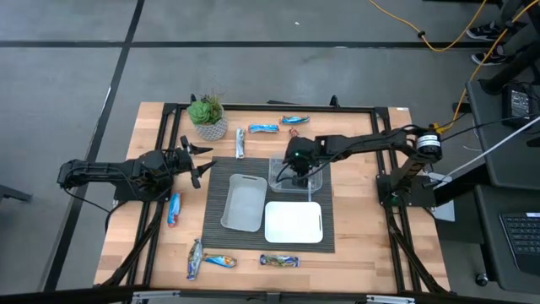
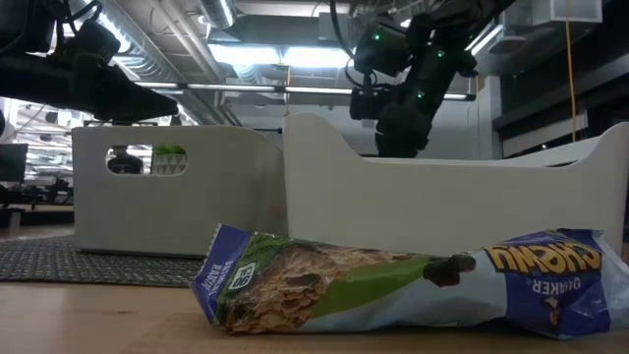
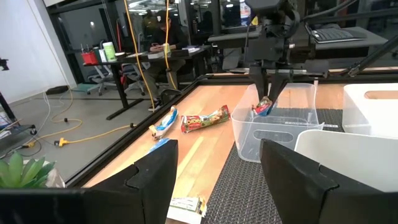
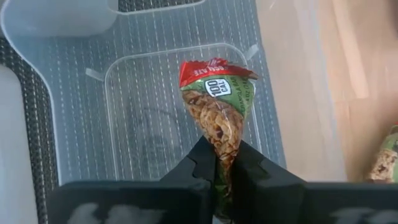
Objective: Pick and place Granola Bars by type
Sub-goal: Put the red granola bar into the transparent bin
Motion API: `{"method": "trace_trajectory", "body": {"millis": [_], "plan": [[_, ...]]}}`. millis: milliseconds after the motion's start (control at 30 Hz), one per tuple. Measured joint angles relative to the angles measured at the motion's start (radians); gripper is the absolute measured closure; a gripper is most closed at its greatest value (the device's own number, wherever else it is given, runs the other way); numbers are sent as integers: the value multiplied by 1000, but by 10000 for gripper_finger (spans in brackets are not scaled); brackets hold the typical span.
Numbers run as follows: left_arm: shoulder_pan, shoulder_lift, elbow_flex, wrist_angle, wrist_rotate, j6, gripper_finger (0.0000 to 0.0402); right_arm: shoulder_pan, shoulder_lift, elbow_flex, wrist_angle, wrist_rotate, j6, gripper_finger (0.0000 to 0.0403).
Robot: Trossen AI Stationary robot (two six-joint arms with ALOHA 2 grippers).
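Note:
My right gripper (image 4: 225,158) is over the clear tray (image 1: 314,183), shut on a granola bar (image 4: 217,106) with a red end and a see-through green wrapper. The left wrist view shows this bar (image 3: 262,107) too. My left gripper (image 1: 192,157) is open near the table's left side, above bare wood. Other bars lie flat on the table: two blue ones (image 1: 262,128) (image 1: 294,119) and a silver one (image 1: 240,142) near the far edge, one (image 1: 174,208) on the left, and three (image 1: 194,257) (image 1: 219,261) (image 1: 278,260) along the near edge. My right gripper pinches the bar between its two fingers at the green end (image 4: 222,149), opposite the red end. The fingers come from above, pointing down. The bar hangs below them with its red end (image 3: 261,111) lowest, about level with the clear tray's rim and clear of its floor.
A grey tray (image 1: 243,203) and a white tray (image 1: 294,222) stand on the dark mat (image 1: 218,173) with the clear tray. A potted plant (image 1: 207,116) is at the far left. Bare wood lies to the right of the mat. A person sits at a desk beyond the table.

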Motion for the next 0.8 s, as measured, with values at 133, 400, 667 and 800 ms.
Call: {"method": "trace_trajectory", "body": {"millis": [133, 400, 667, 800], "plan": [[0, 0, 0, 0, 0, 0, 180, 0, 0, 0, 8, -1, 0, 365], [0, 0, 0, 0, 0, 0, 180, 0, 0, 4, 8, 0, 0, 309], [0, 0, 0, 0, 0, 0, 180, 0, 0, 4, 8, 1, 2, 252], [0, 0, 0, 0, 0, 0, 180, 0, 0, 7, 2, 1, 3, 232]]}}
